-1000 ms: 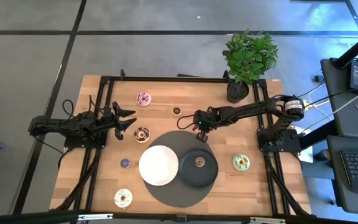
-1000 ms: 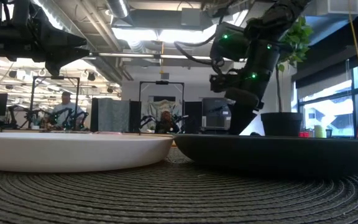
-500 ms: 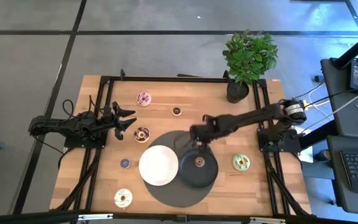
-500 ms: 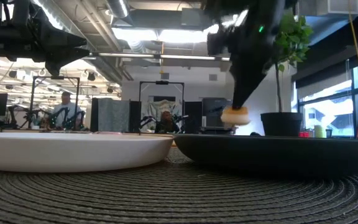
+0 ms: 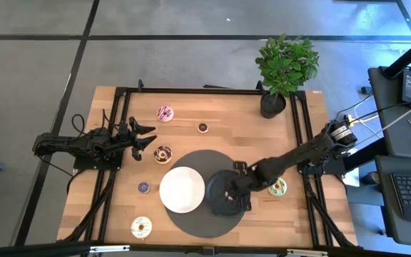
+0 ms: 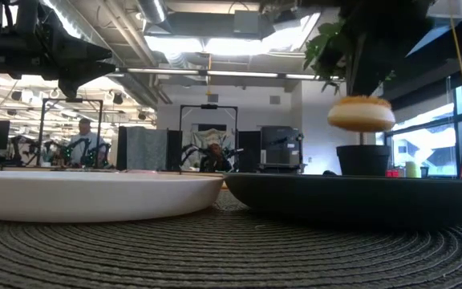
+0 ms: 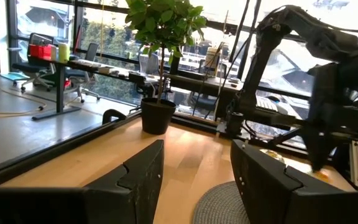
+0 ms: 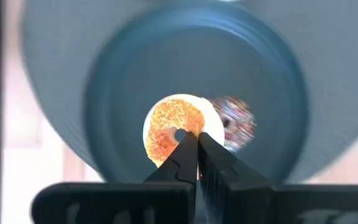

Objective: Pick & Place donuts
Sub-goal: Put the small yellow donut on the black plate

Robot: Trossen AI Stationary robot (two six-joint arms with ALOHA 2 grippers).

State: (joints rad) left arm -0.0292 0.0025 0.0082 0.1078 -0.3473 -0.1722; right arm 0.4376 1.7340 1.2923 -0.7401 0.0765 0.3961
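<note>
My right gripper (image 8: 197, 138) is shut on a small orange donut (image 8: 174, 134) above the black plate (image 5: 216, 207). The low view shows this donut (image 6: 361, 114) hanging over the plate's middle. A small sprinkled donut (image 8: 234, 121) lies in the black plate. On the wood lie a pink donut (image 5: 165, 113), a small brown one (image 5: 203, 127), a chocolate one (image 5: 163, 153), a purple mini (image 5: 143, 187), a cream one (image 5: 140, 227) and a green one (image 5: 277, 187). My left gripper (image 5: 145, 135) waits open at the table's left. My right gripper pinches the orange donut's ring (image 8: 188, 124) beside its hole with its fingertips (image 8: 185, 149). The fingers come from above, pointing steeply down. The donut hangs about level below them, lifted clear of the black plate.
A white plate (image 5: 182, 189) sits beside the black plate on a round grey mat (image 5: 191, 221). A potted plant (image 5: 285, 68) stands at the far right corner. Black frame rails (image 5: 191, 91) run along the table's far edge and sides.
My right gripper has swung from the mat's far edge toward the table's near edge and stands over the black plate. It has risen and rolled on the way, staying shut. The orange donut has gone with it, lifted higher over the plate.
</note>
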